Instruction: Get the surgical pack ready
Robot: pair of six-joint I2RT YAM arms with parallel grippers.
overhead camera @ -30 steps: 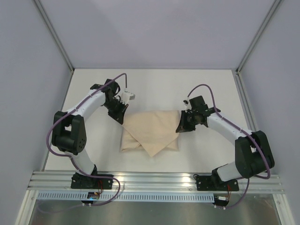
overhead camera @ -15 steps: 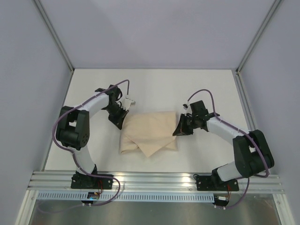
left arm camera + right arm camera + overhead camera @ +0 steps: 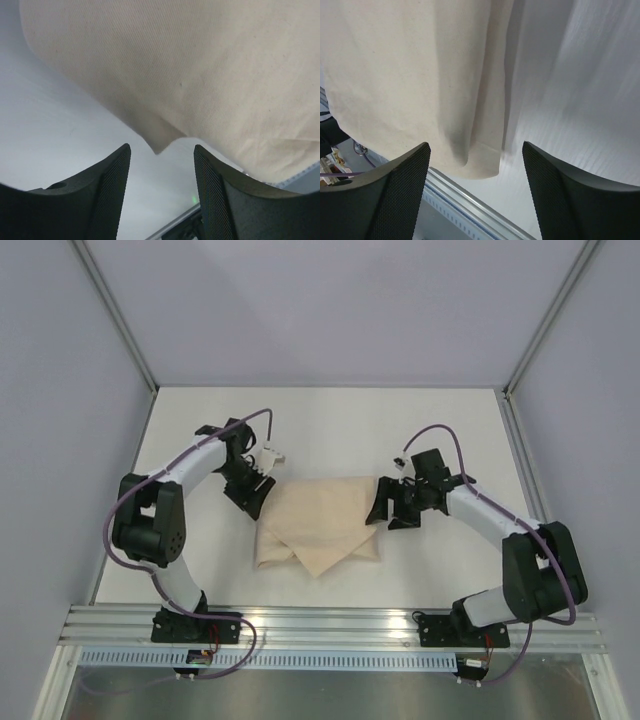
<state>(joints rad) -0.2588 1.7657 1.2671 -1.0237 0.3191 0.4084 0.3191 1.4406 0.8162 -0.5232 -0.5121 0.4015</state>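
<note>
**A:** What's closest to us?

**B:** An aluminium rail [image 3: 330, 625] runs along the near edge of the worktop [image 3: 330, 425], and both arm bases are bolted to it.

**A:** And the surgical pack?

**B:** Just past the rail. The surgical pack [image 3: 320, 525] is a folded beige cloth bundle lying flat around the middle of the worktop. A triangular flap points toward the near edge. It sits between the two arms.

**A:** Left side?

**B:** The left gripper [image 3: 251, 497] is low at the pack's far-left corner with its jaws apart. In the wrist view, a cloth corner lies just ahead of the gap between its black fingers [image 3: 107, 187], not inside it.

**A:** Right side?

**B:** The right gripper [image 3: 392, 512] is at the pack's far-right corner, and its jaws are also spread wide. Its fingers [image 3: 400, 195] frame the folded edge of the cloth, but nothing is clamped between them.

**A:** Is either one touching the cloth?

**B:** I can't tell from above. Both are right beside it.

**A:** And farther back?

**B:** The white worktop, then pale walls [image 3: 340, 310].
</note>
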